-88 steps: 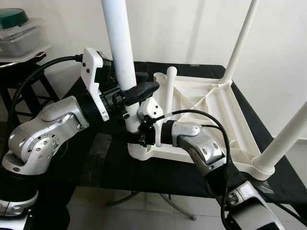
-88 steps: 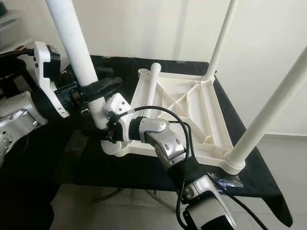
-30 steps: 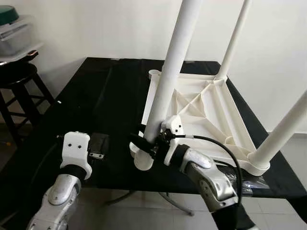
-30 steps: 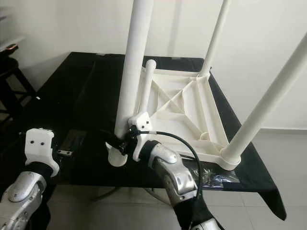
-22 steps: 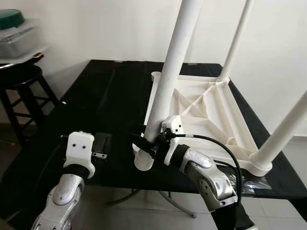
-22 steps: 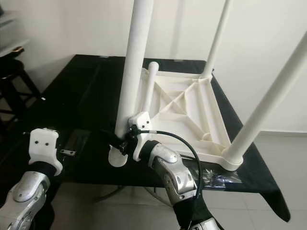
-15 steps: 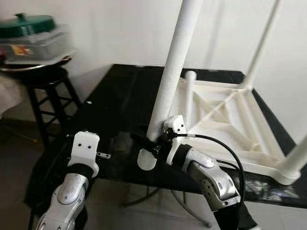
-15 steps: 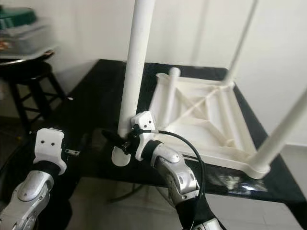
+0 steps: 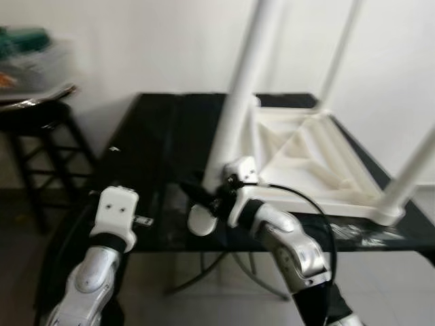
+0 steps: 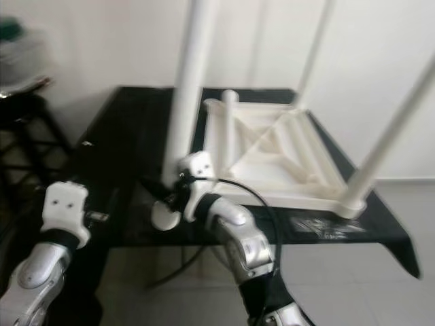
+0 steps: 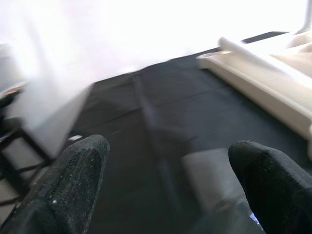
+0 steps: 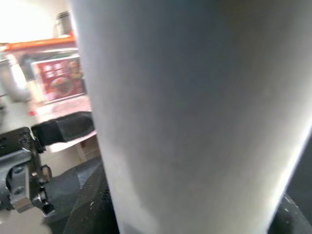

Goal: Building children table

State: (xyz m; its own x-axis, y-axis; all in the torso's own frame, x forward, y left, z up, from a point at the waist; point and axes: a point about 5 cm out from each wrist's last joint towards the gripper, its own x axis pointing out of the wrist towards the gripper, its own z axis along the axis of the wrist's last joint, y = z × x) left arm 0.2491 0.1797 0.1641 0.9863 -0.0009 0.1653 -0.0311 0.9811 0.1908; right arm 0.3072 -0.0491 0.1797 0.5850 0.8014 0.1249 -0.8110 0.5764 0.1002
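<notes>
White table leg (image 9: 243, 92) stands nearly upright, right hand (image 9: 207, 197) clamping its base.

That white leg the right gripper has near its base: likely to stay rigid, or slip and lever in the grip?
Probably rigid: the white leg looks like a thick plastic tube. It is long and held low by the right gripper, so it may lever. Its smooth round surface could slip or twist between the fingers.

Right arm forward and gripping, left arm held low.
The right gripper (image 9: 209, 197) reaches ahead, fingers closed around something white; the left gripper (image 11: 165, 190) hovers low on the left, black fingers (image 11: 73, 180) spread wide apart.
</notes>
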